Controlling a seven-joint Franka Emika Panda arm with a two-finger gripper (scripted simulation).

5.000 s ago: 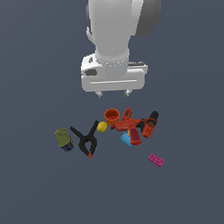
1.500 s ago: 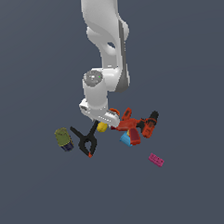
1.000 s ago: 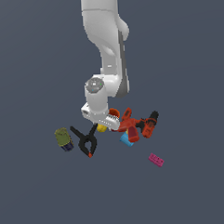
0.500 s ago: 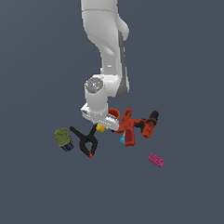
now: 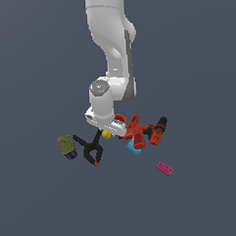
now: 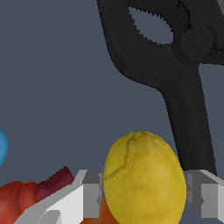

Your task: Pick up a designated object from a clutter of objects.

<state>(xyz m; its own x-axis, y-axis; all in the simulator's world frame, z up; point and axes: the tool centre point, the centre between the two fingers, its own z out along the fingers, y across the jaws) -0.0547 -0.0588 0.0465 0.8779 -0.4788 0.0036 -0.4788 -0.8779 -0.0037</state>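
Note:
The yellow ball (image 5: 106, 135) lies on the grey floor in the middle of the clutter, between the black clamp (image 5: 92, 149) and the orange cup (image 5: 121, 119). My gripper (image 5: 107, 132) is down over it. In the wrist view the ball (image 6: 144, 179) fills the gap between the two grey fingers (image 6: 89, 197), and both pads touch its sides. The clamp's handle (image 6: 175, 74) passes just beyond the ball. The ball still looks level with the other items.
A red-and-black drill (image 5: 149, 130) and a blue piece (image 5: 135, 148) lie toward the exterior view's right of the ball. An olive-green can (image 5: 67, 146) sits at the left of that view. A pink brick (image 5: 165, 168) lies apart at the lower right.
The arm came down from high above the clutter onto the ball. Over the last second it has hardly moved, with the fingers staying around the ball.

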